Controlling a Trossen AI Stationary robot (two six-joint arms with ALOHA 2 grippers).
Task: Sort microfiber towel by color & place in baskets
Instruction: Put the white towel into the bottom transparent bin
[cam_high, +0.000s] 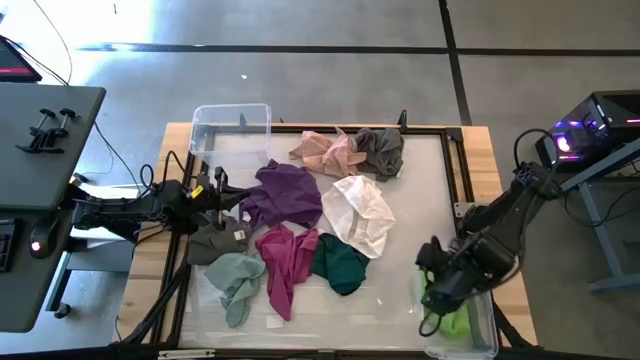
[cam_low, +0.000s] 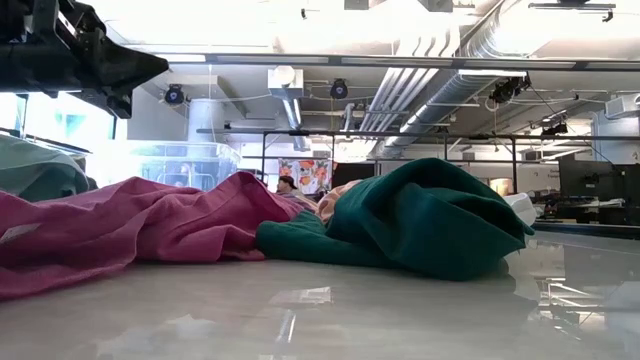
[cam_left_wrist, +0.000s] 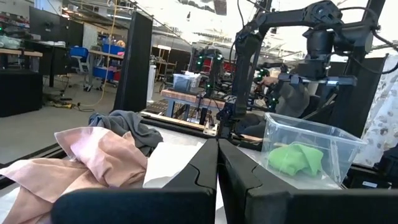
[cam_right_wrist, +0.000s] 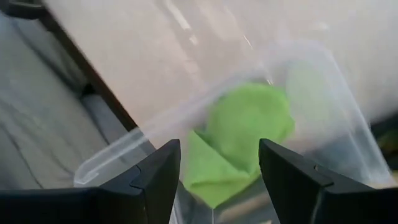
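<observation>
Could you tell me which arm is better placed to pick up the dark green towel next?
Probably the right: its open gripper hovers over the basket, near the dark green towel. The left gripper, shut, sits farther off.

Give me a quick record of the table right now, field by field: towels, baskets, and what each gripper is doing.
Loose towels: purple, white, magenta, dark green, pale green, pink, dark grey, grey
Far basket: no towel visible inside
Near basket: holds lime towel
Left gripper: shut, empty, at the table's left edge
Right gripper: open, empty, above the near basket
</observation>
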